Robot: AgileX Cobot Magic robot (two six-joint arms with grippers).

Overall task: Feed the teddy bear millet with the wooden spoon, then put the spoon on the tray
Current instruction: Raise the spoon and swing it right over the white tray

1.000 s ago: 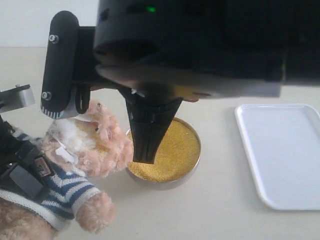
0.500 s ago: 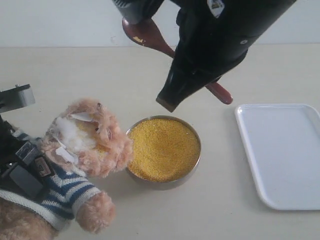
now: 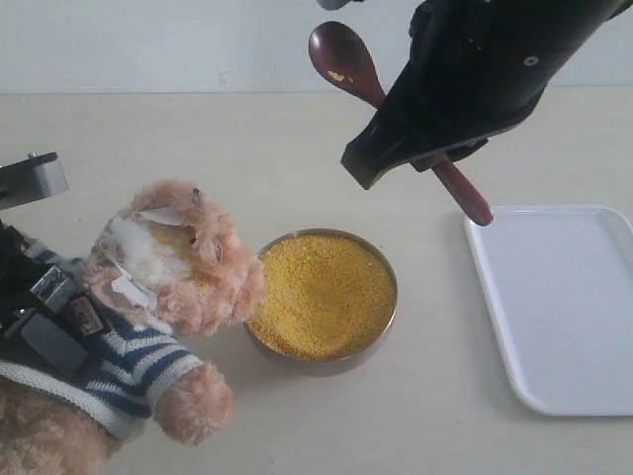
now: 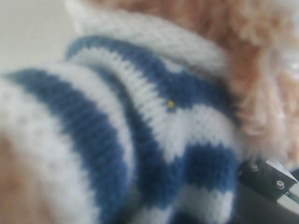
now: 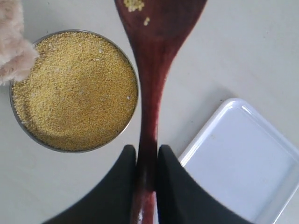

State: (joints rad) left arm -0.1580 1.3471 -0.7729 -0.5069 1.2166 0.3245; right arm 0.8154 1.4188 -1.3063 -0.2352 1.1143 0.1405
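The right arm's fingers [image 5: 124,186] are clenched on the slim handle of the small dark reddish-brown wooden spoon [image 5: 154,70], one finger on each side of it. In the exterior view these black fingers [image 3: 371,163] hold the spoon [image 3: 338,54] in the air above the pale beige bench [image 3: 247,148]. The oval spoon bowl points away from the flat white rectangular tray [image 3: 564,307], and the end of the handle sticks out near the tray's edge. A few yellow grains [image 5: 133,4] lie in the spoon bowl.

Below the spoon, the round shallow metal bowl [image 3: 316,364] stands on the bench, filled with fine golden-yellow millet [image 3: 321,297]. The tray lies near it on the bench, apart from the bowl.

The left arm's fingers [image 3: 45,346] lie across the torso of the fluffy light-brown teddy bear [image 3: 168,267], against its blue-and-white striped shirt. Whether they grip the bear cannot be told. The left wrist view is filled by the blurred shirt [image 4: 154,121], with one yellow grain [image 4: 171,104] on a white stripe.

The bear leans toward the bowl, and the fur of its head touches the bowl's rim on the side away from the tray.
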